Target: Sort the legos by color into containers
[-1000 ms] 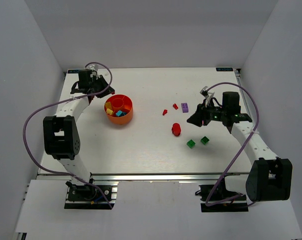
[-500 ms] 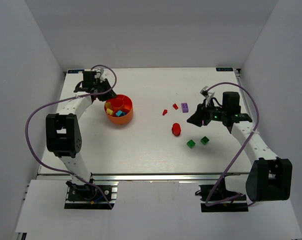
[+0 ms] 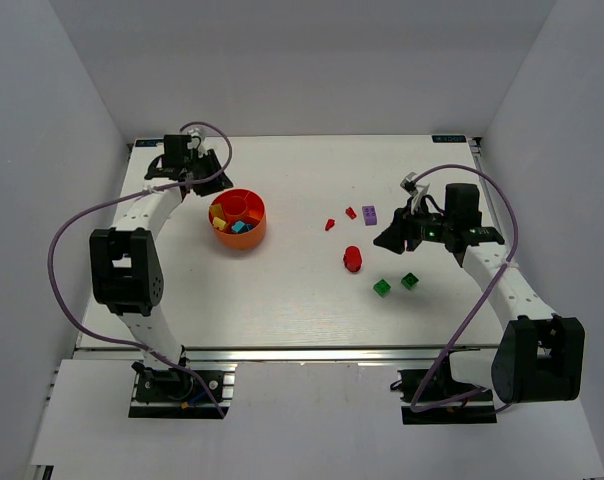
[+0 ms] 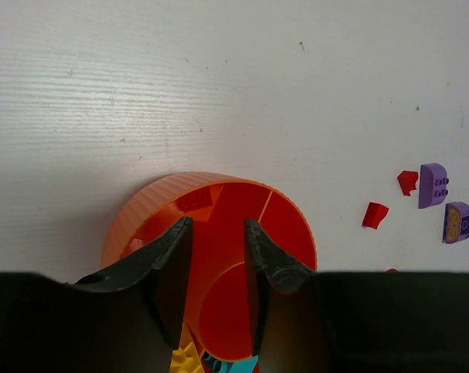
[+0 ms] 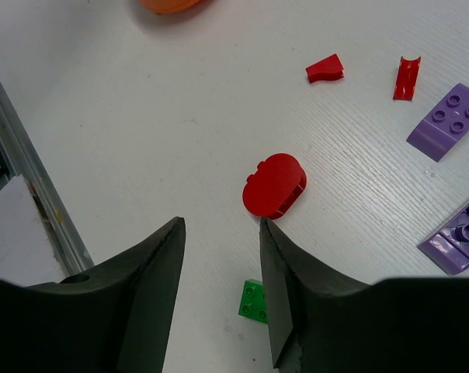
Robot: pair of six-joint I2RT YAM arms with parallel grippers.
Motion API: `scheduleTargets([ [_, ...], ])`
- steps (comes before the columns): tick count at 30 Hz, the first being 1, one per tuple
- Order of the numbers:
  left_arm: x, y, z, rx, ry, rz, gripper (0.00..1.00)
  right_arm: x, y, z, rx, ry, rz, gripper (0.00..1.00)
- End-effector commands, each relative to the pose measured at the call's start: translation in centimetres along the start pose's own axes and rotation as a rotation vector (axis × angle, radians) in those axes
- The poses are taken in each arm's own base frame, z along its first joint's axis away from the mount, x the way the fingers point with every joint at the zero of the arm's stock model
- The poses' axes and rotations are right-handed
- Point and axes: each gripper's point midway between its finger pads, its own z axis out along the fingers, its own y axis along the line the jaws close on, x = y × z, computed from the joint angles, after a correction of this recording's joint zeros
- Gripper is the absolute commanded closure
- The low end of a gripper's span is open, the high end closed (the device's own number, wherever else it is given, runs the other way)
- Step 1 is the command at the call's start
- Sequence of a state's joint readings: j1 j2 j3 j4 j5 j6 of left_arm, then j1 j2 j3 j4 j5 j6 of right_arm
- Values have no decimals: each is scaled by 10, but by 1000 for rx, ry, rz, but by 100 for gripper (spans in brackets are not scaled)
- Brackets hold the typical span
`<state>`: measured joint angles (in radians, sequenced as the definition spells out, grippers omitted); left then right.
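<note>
White tabletop bears the rounded red lego just ahead of the right gripper, whose parted jaws hold nothing.

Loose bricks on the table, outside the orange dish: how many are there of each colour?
Red bricks: 3
Purple bricks: 2
Green bricks: 2
Total: 7
</note>
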<state>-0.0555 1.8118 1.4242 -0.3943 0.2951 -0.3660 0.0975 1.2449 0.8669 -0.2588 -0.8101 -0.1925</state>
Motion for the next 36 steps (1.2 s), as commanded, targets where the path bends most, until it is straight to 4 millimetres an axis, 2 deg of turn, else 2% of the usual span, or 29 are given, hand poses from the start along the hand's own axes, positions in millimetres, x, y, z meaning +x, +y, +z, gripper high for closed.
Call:
scheduleTargets([
  [1,-52,-29,-40,30,-159,60,58,2,-4,0,9,-7,-26,51],
  [2,-61,-32,-49,26,-197,66,63,2,-6,0,15,-4,-36,51],
  [3,-76,-43,-69,40,-263,79,65,3,-7,1,16,0,-40,51],
  [4,-83,-47,-81,47,-307,87,68,5,-8,2,18,6,-43,50],
  [5,-82,-49,-86,62,-340,91,72,7,-11,3,29,13,-60,50],
  [6,-89,-61,-112,91,-400,108,74,9,-12,5,29,21,-67,49],
  [7,-88,-60,-122,99,-422,106,75,11,-13,6,30,29,-78,46],
  [8,-74,-54,-121,110,-412,92,76,13,-17,6,50,44,-83,45],
  [9,-66,-71,-143,187,-432,116,75,13,-20,9,53,58,-114,43],
  [10,-57,-75,-149,222,-431,131,75,14,-20,12,57,72,-128,40],
  [11,-45,-79,-154,256,-422,170,69,14,-25,13,78,86,-136,38],
  [12,-13,-84,-151,345,-361,200,52,13,-25,18,71,106,-151,37],
  [13,-2,-95,-167,410,-375,235,40,12,-25,21,65,120,-159,36],
  [14,9,-103,-174,478,-382,272,33,16,-28,26,61,147,-150,35],
  [15,43,-96,-165,516,-311,260,28,16,-26,29,45,169,-146,35],
  [16,56,-112,-184,612,-327,315,19,2,-25,33,34,164,-193,33],
  [18,75,-112,-191,654,-332,331,14,5,-32,44,23,214,-178,32],
  [19,93,-105,-187,657,-306,320,12,-5,-35,45,30,223,-180,31],
  [20,99,-106,-195,665,-324,346,12,2,-39,54,36,268,-172,31],
  [23,117,-95,-195,631,-315,388,11,0,-50,62,93,308,-160,30],
  [26,121,-94,-197,617,-318,398,11,6,-63,76,156,341,-149,29],
  [28,119,-96,-202,618,-338,409,10,1,-69,82,201,342,-158,28],
  [32,117,-96,-205,606,-349,409,10,-25,-94,107,280,328,-197,30],
  [34,115,-95,-208,588,-367,419,10,-29,-102,118,286,336,-202,30],
  [35,115,-93,-209,577,-370,420,10,-20,-108,129,281,365,-189,30],
  [36,113,-92,-209,565,-381,423,10,-32,-112,133,289,350,-192,30],
])
